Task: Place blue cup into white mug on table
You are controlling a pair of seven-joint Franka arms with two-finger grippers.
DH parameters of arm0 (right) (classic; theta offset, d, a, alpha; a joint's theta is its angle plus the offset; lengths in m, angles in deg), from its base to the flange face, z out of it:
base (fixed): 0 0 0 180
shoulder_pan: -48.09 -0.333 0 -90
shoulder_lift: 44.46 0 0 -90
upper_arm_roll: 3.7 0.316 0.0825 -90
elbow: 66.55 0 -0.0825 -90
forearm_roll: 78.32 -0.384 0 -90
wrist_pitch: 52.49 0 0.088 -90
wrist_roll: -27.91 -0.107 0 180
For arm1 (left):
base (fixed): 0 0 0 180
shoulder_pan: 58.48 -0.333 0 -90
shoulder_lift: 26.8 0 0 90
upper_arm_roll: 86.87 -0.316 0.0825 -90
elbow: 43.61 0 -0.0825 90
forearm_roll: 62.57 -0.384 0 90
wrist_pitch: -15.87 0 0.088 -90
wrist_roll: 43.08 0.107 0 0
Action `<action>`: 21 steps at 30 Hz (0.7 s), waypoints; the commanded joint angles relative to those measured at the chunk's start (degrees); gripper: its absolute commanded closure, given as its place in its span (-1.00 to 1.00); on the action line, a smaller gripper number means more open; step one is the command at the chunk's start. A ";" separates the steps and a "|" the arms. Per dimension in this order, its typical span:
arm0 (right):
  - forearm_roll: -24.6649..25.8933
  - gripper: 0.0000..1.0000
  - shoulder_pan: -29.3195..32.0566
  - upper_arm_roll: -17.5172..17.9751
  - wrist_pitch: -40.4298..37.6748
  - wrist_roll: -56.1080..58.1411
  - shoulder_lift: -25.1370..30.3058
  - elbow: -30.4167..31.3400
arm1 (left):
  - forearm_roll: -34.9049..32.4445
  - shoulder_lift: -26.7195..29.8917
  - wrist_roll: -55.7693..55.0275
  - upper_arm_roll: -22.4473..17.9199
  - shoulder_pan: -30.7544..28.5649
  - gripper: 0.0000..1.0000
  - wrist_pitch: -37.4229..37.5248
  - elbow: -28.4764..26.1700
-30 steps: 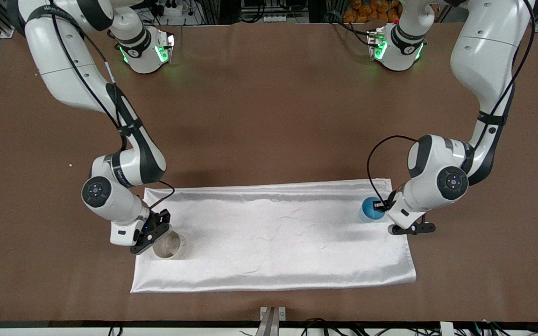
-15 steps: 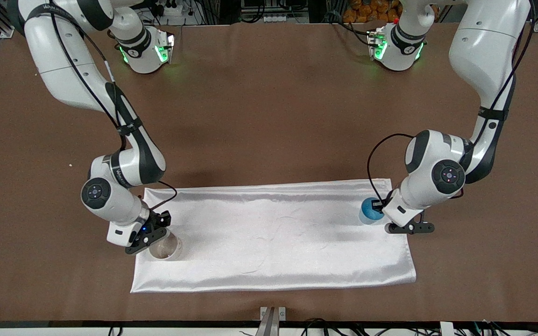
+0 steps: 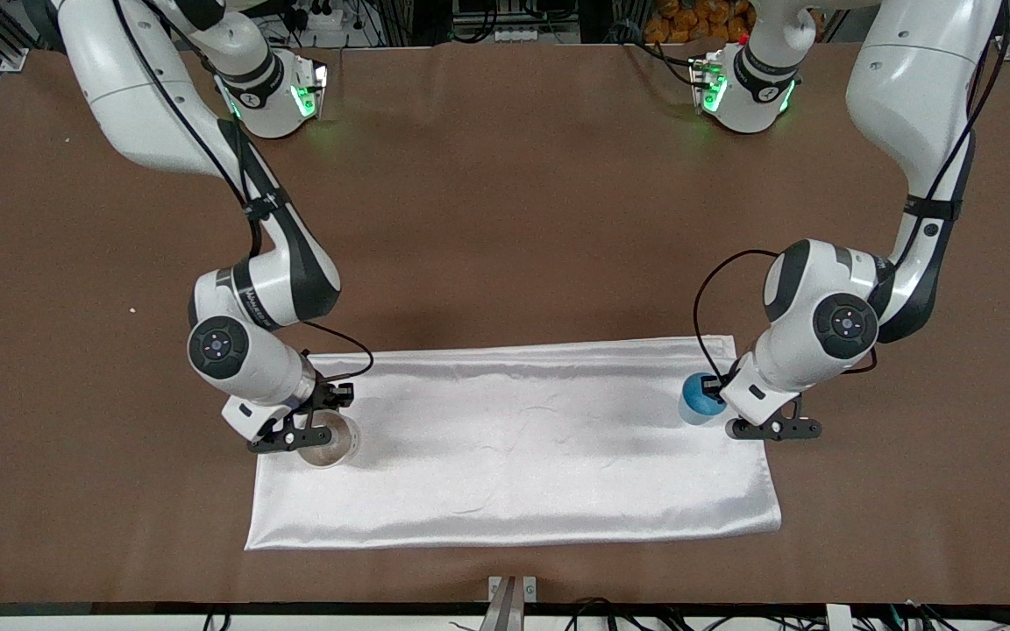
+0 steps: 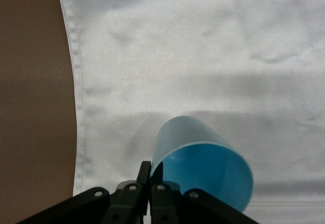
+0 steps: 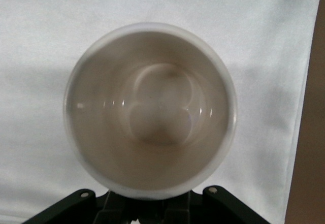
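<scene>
While front view hides both grips | left gripper (image 4: 149, 191) pinches cup (image 4: 203, 168) rim, cloth's (image 3: 514, 456) left-arm edge | right gripper (image 5: 147, 203) clamps mug (image 5: 150, 109) rim, right-arm edge

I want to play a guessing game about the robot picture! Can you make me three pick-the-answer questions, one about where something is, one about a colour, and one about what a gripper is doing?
1. What lies under both the cup and the mug?
A. a white cloth
B. a green tray
C. a wooden box

2. What colour is the cup near the left arm's end?
A. red
B. blue
C. yellow

3. What is the right gripper doing?
A. hanging open high above the table
B. resting shut on the bare table
C. shut on the mug's rim

Answers:
1. A: the blue cup and the white mug are both over the white cloth.
2. B: it is bright blue in the left gripper.
3. C: the right gripper pinches the mug's rim.
</scene>
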 commanded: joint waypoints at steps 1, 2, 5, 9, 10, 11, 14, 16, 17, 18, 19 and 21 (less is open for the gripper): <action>0.17 1.00 -0.22 -0.09 -1.32 -3.29 6.24 5.80 | -1.84 2.21 -1.80 0.07 0.55 1.00 1.90 -0.37; 0.17 1.00 -0.22 -0.09 -1.14 -3.73 7.47 7.29 | -1.84 2.39 -1.80 0.07 0.64 1.00 2.07 -0.37; 0.00 1.00 -0.75 -0.09 -1.05 -6.10 10.63 10.90 | -1.84 2.57 -2.59 0.07 0.73 1.00 2.60 -0.28; 0.00 1.00 -2.33 -0.09 -0.79 -10.23 14.42 14.94 | -1.84 2.92 -3.74 0.07 1.78 1.00 2.69 -0.28; 0.00 1.00 -2.77 -0.09 -0.62 -11.20 15.29 15.74 | -1.84 3.09 -4.00 0.07 2.04 1.00 2.69 -0.28; 0.00 1.00 -3.20 -0.09 -0.35 -12.34 16.17 16.61 | -1.84 3.18 -4.35 0.07 2.22 1.00 2.95 -0.28; 0.00 1.00 -4.08 0.00 0.09 -15.07 18.28 19.08 | -1.84 3.36 -4.79 0.07 2.48 1.00 3.83 0.15; 0.00 1.00 -4.96 0.00 0.09 -16.30 19.60 20.48 | -1.84 3.36 -5.05 0.07 2.92 1.00 4.35 0.42; 0.00 1.00 -5.23 0.00 0.09 -17.09 20.30 21.27 | -1.84 3.45 -5.23 0.07 3.01 1.00 4.79 0.42; 0.00 1.00 -5.40 0.00 0.17 -17.53 21.10 22.15 | -1.84 3.71 -5.41 0.07 3.10 1.00 5.06 0.42; 0.00 1.00 -5.58 0.00 0.26 -17.80 21.71 22.94 | -1.84 3.89 -5.49 0.07 3.10 1.00 5.15 0.42; -0.09 1.00 -5.67 0.00 0.88 -17.80 23.64 25.05 | -1.84 4.15 -5.58 0.07 3.19 1.00 5.58 0.42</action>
